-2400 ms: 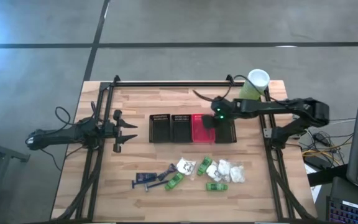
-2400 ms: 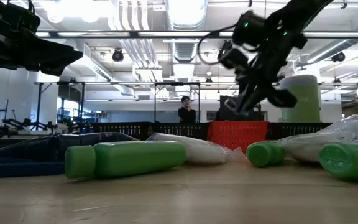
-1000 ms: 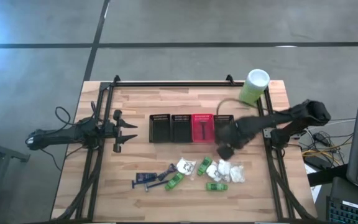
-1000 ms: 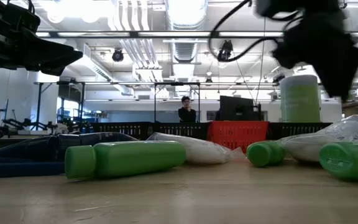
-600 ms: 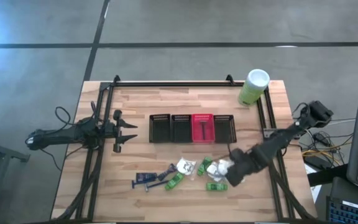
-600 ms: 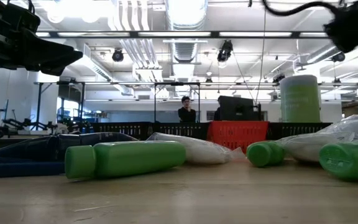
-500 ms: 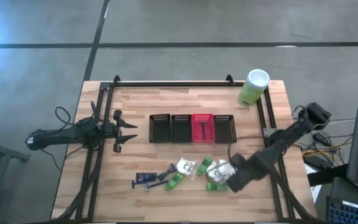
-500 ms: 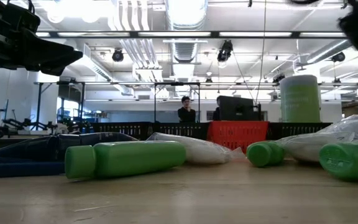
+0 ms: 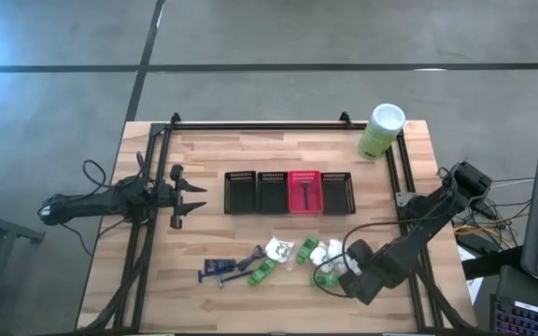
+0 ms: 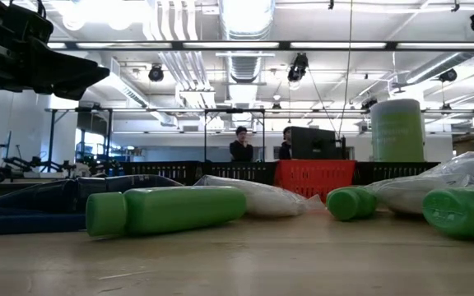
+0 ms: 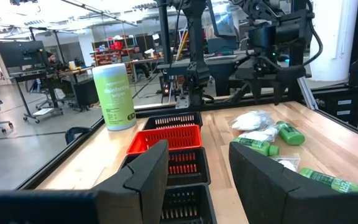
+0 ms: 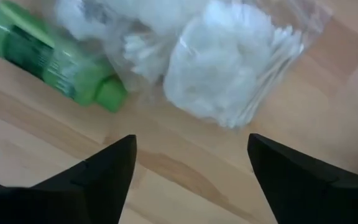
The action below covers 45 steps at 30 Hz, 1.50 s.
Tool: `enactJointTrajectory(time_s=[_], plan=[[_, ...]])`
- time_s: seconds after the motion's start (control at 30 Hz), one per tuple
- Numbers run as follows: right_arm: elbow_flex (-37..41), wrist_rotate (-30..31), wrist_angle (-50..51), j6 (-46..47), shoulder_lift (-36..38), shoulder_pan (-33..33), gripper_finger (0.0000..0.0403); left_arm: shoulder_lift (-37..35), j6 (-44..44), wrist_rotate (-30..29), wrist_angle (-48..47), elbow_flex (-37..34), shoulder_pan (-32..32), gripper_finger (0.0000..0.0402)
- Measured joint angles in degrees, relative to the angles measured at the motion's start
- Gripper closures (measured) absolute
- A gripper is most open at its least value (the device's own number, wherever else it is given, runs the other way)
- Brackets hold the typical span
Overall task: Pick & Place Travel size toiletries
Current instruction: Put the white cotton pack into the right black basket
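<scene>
The toiletries lie loose on the near half of the table: dark razors [image 9: 220, 269], green bottles [image 9: 261, 272] [image 9: 308, 250] and white packets [image 9: 278, 249]. My right gripper [image 9: 355, 276] points down, open, above a white packet [image 12: 229, 56] and a green bottle [image 12: 48, 56]; it touches neither. One dark razor [image 9: 304, 194] lies in the red basket [image 9: 304, 177]. My left gripper [image 9: 194, 197] waits open at the table's left side and is empty in the left wrist view [image 11: 197, 168].
Three black baskets [image 9: 241, 191] [image 9: 272, 191] [image 9: 337, 191] stand in a row with the red one at mid-table. A pale-green canister [image 9: 381, 131] with a white lid stands at the far right corner. A black frame rail [image 9: 404, 224] runs along the right side.
My right gripper has swung from over the red basket toward the table's near edge, turning its wrist as it went. It now hangs over the white packets and green bottle at the near right. The toiletries have not moved.
</scene>
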<state>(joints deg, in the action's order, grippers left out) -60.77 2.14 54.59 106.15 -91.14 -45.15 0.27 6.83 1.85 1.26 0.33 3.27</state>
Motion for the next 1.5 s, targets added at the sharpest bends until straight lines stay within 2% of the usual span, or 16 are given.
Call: enactJointTrajectory(time_s=[0.23, 0.4, 0.5, 0.6, 0.8, 0.9, 1.2, 1.5], plan=[[0.6, 1.0, -5.2, -1.2, 3.4, 2.1, 0.0092, 0.0, 0.0, 0.0, 0.0, 0.0, 0.0, 0.0225], [4.2, 1.1, -18.4, 1.6, 5.8, 6.6, 0.0109, 0.0, -0.3, -0.1, 0.7, 0.0, 0.0, 0.0225], [5.7, 1.1, -25.9, 2.8, 5.8, 9.1, 0.0120, 0.0, -4.5, 0.1, 0.8, 0.0, 0.0, 0.0225], [6.9, 1.2, -31.3, 6.2, 5.4, 11.6, 0.0131, 0.0, -14.9, 0.2, 1.5, 0.0, 0.0, 0.0225], [6.5, 2.9, -34.8, 7.3, 2.4, 14.3, 0.0149, 0.1, -56.7, 0.2, 2.3, 0.0, 0.0, 0.0225], [5.1, 3.0, -34.6, 6.7, 0.1, 14.6, 0.0156, 0.1, -69.1, -0.2, 2.2, 0.0, 0.0, 0.0225], [3.8, 2.1, -44.5, 11.0, -7.6, 15.3, 0.0147, 0.5, -69.6, -8.7, 2.2, 0.0, 0.0, 0.0225], [1.6, 5.5, -49.0, 12.8, -13.2, 16.7, 0.0120, 1.9, -68.6, -9.3, 2.1, 0.0, 0.0, 0.0225]])
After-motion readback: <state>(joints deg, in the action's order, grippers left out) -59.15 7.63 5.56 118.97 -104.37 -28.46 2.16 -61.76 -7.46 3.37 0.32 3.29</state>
